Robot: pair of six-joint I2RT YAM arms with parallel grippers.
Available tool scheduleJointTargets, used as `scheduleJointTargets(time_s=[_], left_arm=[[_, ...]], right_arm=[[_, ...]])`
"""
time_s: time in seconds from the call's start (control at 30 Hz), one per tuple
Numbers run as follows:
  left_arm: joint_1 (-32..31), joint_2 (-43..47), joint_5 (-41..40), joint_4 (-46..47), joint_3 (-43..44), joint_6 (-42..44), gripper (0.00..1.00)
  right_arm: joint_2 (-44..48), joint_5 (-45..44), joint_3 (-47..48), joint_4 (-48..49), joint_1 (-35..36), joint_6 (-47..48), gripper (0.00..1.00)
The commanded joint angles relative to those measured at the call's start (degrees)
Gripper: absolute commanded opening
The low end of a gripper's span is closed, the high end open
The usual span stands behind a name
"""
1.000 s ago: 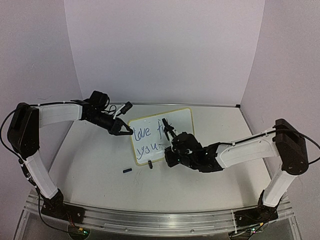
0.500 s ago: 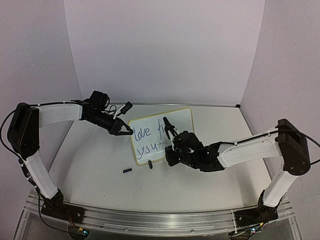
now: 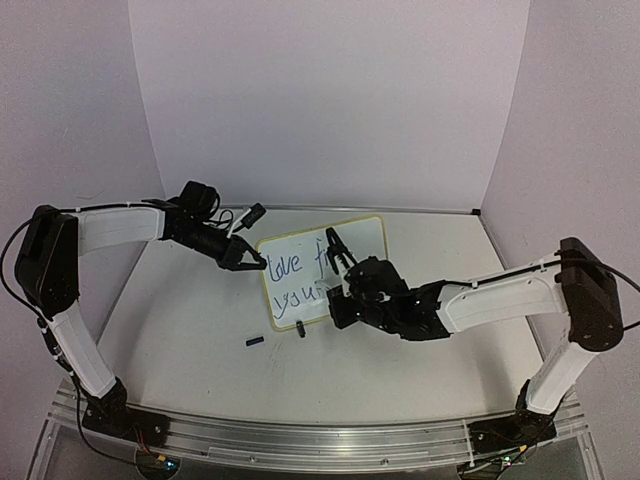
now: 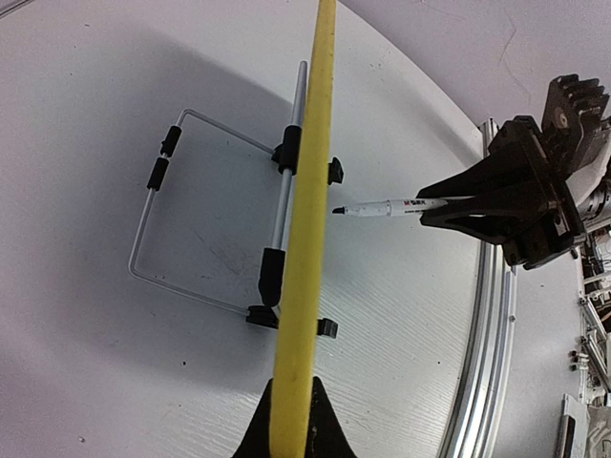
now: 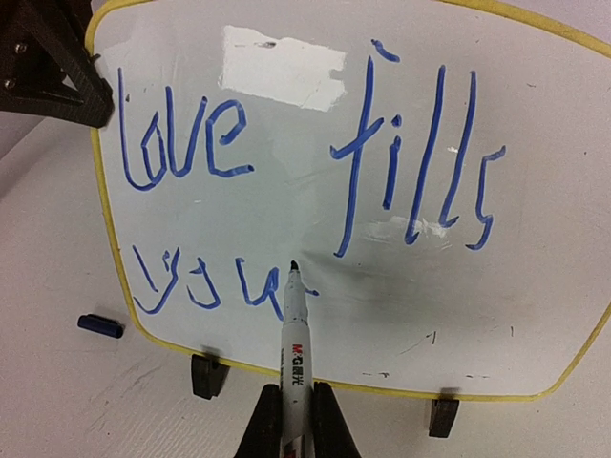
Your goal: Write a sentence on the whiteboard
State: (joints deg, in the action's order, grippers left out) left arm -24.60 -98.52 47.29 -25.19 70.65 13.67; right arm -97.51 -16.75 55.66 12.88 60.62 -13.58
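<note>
Surface (image 3: 180, 340): whiteboard (image 3: 365, 245) stands propped and tilted, mid-surface toward the far edge. Left end effector (image 3: 253, 262) is clamped on the whiteboard's left rim. Right end effector (image 5: 296, 415) is closed on a marker (image 5: 294, 334) in front of the board. Sentence (image 5: 286, 162) in blue: "love fills" on the top line, "you" plus a partial stroke below. Marker tip sits at that stroke's end; contact can't be confirmed. Blue cap (image 3: 255, 341) lies on the surface off the board's near-left corner.

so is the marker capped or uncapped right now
Uncapped. The marker shows a bare dark tip against the whiteboard in the right wrist view, and a small blue cap lies on the table beside it.
</note>
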Motion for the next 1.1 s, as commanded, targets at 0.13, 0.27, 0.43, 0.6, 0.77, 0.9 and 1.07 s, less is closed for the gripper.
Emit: scheduleJointTargets(time_s=[0.13, 0.27, 0.43, 0.6, 0.77, 0.9, 1.07], left_arm=[[-0.63, 0.59, -5.28, -2.14, 1.51, 3.24, 0.0], [-0.71, 0.7, -5.33, -2.18, 1.51, 3.2, 0.0], [-0.71, 0.61, -5.39, -2.23, 1.51, 3.29, 0.0], [-0.72, 0.7, -5.53, -2.32, 1.51, 3.33, 0.0], [-0.71, 0.78, -5.54, -2.3, 1.51, 3.32, 0.0], [-0.71, 0.77, -5.54, -2.32, 1.56, 3.29, 0.0], [-0.71, 0.96, -5.79, -2.41, 1.51, 3.38, 0.0]], right_arm=[[-2.31, -1.13, 3.03, 1.09, 0.05, 0.31, 0.0], [-2.86, -1.57, 3.3, 1.09, 0.07, 0.31, 0.0], [-3.88, -1.7, 3.37, 1.09, 0.07, -0.14, 0.0], [-3.6, -1.68, 2.45, 0.68, 0.04, -0.84, 0.0], [-1.83, -2.52, -0.51, 0.22, 0.07, -2.84, 0.0], [-0.91, -2.47, -2.14, -0.02, 0.05, -3.54, 0.0], [1.21, -0.86, -3.17, 0.58, 0.11, -3.19, 0.0]])
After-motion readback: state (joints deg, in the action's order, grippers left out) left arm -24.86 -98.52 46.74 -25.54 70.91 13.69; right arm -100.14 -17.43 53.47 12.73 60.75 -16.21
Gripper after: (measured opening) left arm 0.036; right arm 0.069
